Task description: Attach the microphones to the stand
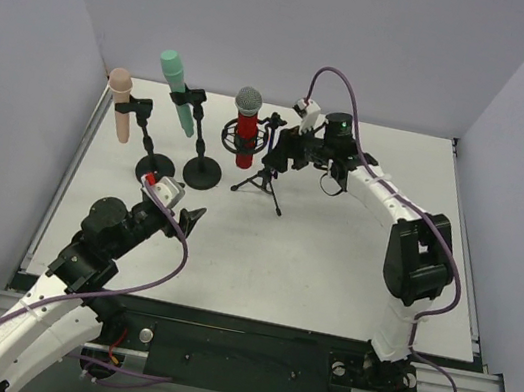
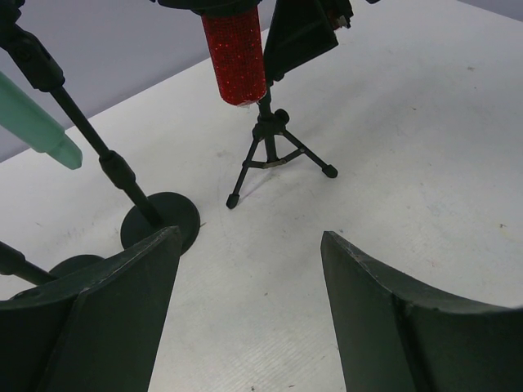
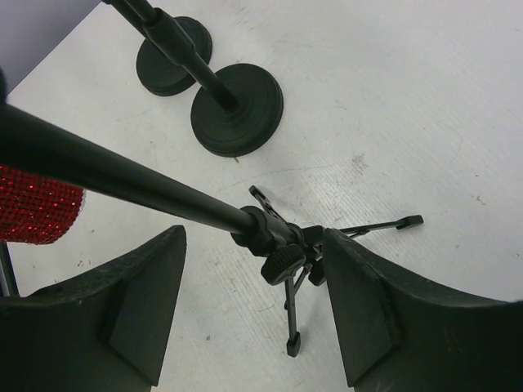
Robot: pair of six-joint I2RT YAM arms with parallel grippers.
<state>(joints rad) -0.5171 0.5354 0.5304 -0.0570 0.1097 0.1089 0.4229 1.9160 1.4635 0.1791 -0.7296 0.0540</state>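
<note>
Between the R gripper [image 3: 253, 237] fingers, spread wide and clamping nothing, ran the black shaft of the tripod stand [image 3: 122, 175]. Its knob joint sat about mid-gap, no contact w/ either finger that I could make out. Just beyond the gripper's L finger hung the butt end of the red mic [image 3: 37, 214], glittery, apart from the finger. From the top view the mic stood roughly upright in the stand's ring mount, mesh head up, long axis near vertical, directly L of the R gripper and close beside it. So the R arm was by far the nearer one.

L gripper [image 2: 249, 237] was also released and empty, over the table [image 1: 330, 269], well apart from the red mic, which lay ahead of it & higher, tripod legs in front. Further out to its L were the mint mic [image 1: 177, 90] and pink mic [image 1: 120, 105], each in a clip on round-base stands [image 1: 203, 173].

Judgement: all 3 mics looked seated, task prob. at its end. Next move for the R gripper turned on backing off the shaft w/o brushing it. The tripod looked light, so a sideways nudge could tip stand + mic.
</note>
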